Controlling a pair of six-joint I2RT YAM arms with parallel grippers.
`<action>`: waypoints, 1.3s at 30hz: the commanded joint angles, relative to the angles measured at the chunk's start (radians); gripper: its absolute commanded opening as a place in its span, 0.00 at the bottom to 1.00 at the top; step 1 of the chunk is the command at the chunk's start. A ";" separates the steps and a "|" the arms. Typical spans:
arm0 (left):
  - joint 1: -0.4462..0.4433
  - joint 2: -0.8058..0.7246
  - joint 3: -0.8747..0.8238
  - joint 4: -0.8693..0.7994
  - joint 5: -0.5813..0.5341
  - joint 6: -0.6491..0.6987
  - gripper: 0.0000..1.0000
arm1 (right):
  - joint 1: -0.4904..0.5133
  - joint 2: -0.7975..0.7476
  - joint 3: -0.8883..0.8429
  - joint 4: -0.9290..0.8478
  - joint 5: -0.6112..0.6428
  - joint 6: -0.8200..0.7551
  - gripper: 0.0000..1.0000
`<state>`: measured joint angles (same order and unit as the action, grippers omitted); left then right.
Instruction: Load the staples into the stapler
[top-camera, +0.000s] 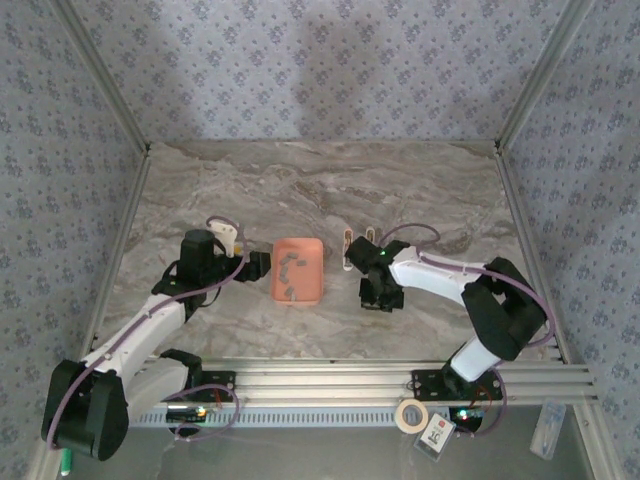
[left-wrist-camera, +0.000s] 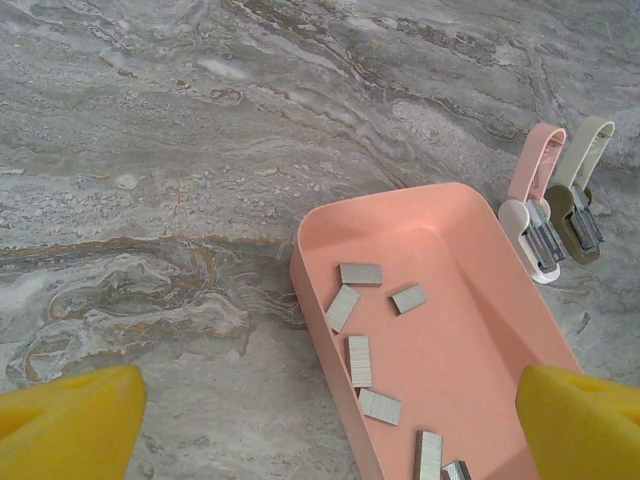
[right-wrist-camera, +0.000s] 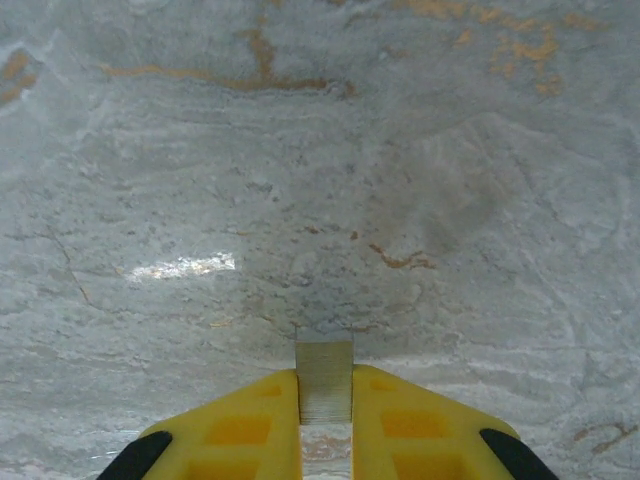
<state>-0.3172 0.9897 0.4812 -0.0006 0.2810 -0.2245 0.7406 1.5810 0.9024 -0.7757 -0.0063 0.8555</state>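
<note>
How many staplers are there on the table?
2: the pink stapler and the beige stapler lie side by side, just right of the salmon tray, the pink one nearer it. None seems hidden.

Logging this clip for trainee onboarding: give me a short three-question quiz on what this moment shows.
1. True or false: the right gripper is shut on a staple strip.
2. Fill in: the left gripper has its fingers ___.
3. Where do the pink stapler and the beige stapler lie?
A) inside the salmon tray
B) on the table beside the salmon tray
C) between the left gripper's fingers

Key: 1 true; 2 open; 3 B.
</note>
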 joint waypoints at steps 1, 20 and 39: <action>-0.008 0.007 0.006 0.019 0.007 0.020 0.95 | -0.013 0.038 -0.008 -0.001 -0.045 -0.086 0.16; -0.008 0.041 0.013 0.011 0.015 0.024 0.95 | -0.043 0.081 0.197 -0.239 -0.031 -0.217 0.34; -0.008 0.037 0.014 0.014 0.019 0.022 0.95 | -0.037 0.211 0.215 -0.178 -0.067 -0.277 0.32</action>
<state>-0.3172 1.0298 0.4812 0.0006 0.2813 -0.2173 0.7006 1.7718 1.0893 -0.9493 -0.0616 0.5934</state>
